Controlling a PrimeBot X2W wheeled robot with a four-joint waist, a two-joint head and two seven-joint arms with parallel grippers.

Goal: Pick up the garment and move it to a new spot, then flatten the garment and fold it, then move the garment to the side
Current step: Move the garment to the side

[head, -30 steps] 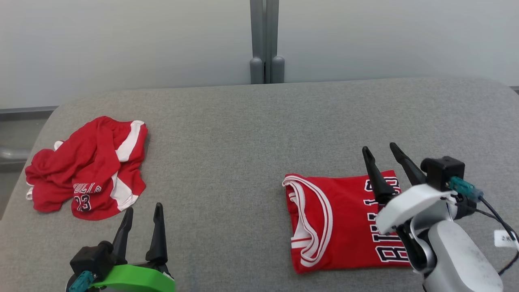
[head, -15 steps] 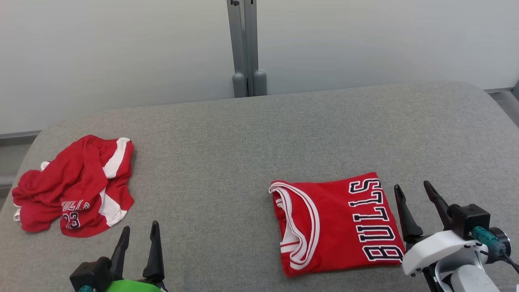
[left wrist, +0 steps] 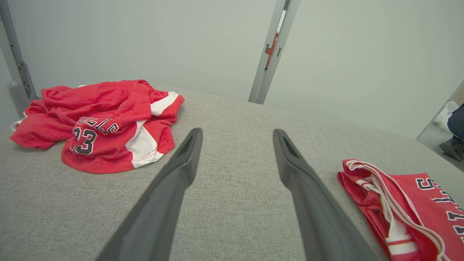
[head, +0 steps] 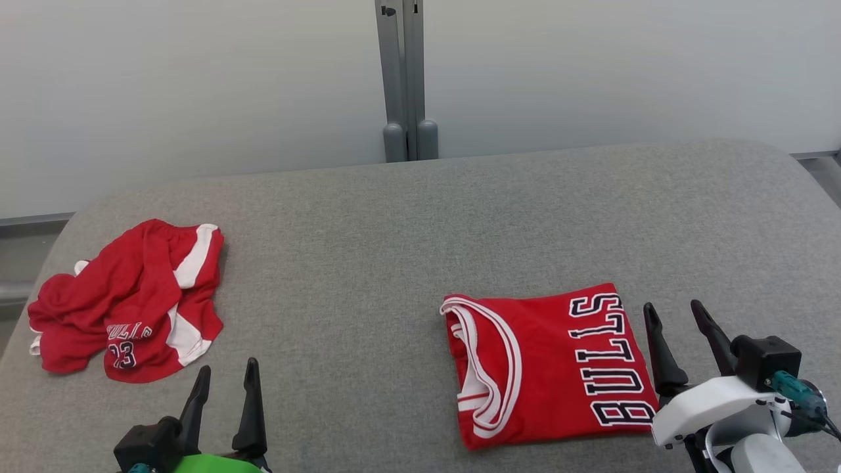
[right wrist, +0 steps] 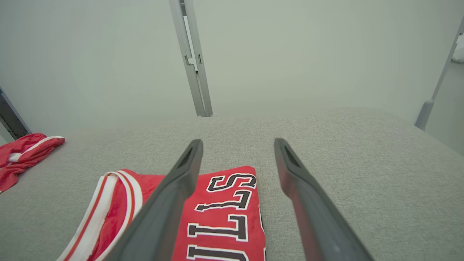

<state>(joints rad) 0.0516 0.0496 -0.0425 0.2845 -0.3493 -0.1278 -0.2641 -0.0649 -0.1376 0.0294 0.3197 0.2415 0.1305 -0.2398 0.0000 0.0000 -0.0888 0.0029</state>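
Grey padded tabletop (head: pixel 394 263) against a pale wall, with a grey upright post (head: pixel 404 79) rising behind its far edge; I took this post as my reference. The folded jersey (head: pixel 545 368), red with white-and-red trim and the lettering BULLS, lay flat on the tabletop, nearer to me than the post and to its right, with its collar end on the post's side and its lettered end away from it. Crumpled shorts (head: pixel 131 302), red with white panels and the number 23, lay in a heap well to the left of the post, well apart from the jersey. The left gripper (head: pixel 227 368) stood left of the post, just on my side of the shorts; its two dark fingers were spread wide with nothing between them. The right gripper (head: pixel 673 307) stood farthest right of the post, just beside the jersey's lettered edge, likewise spread wide and empty. From its wrist camera one finger crossed the jersey and the other the bare tabletop; I could not tell whether either touched. Well right of the post, off the tabletop, I noted a person's shoe (left wrist: pixel 451 146).
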